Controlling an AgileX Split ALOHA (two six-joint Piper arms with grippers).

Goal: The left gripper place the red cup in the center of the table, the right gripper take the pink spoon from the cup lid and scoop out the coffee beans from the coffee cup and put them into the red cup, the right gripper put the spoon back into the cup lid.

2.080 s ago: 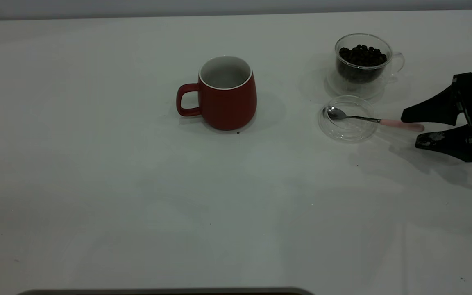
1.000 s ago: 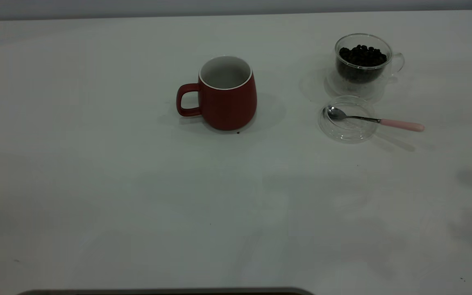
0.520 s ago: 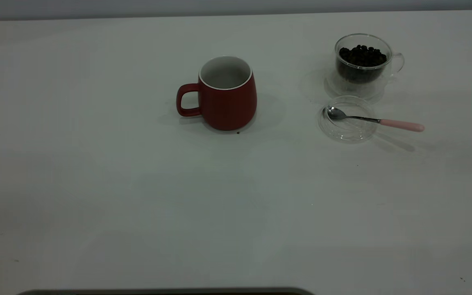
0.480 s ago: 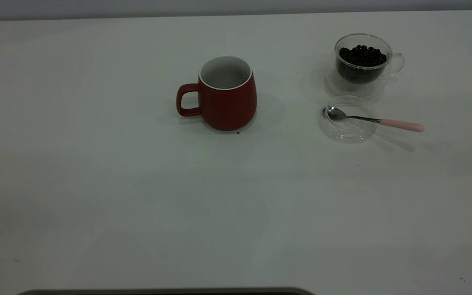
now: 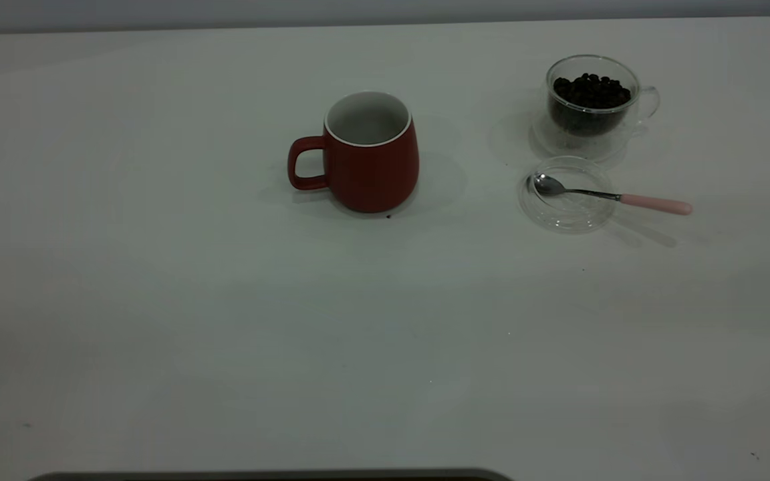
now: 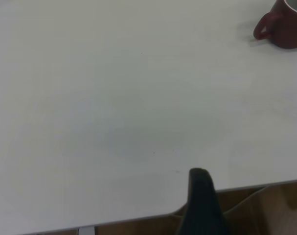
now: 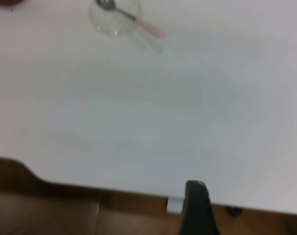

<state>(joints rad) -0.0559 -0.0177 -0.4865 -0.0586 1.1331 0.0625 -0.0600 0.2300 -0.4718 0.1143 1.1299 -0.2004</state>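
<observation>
You had the pink spoon [image 5: 614,196] back with its bowl in the cup lid [image 5: 567,194], handle toward the table's [image 5: 158,300] right edge, nearer the right gripper [image 7: 197,208], whose closure I couldn't tell.

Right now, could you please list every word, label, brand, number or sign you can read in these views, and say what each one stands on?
None: no readable text shows in any view.
The red cup is plain, with no print or logo.
The coffee cup and cup lid are clear and unmarked.
The pink spoon bears no marking.
The table shows only tiny dark specks.
</observation>
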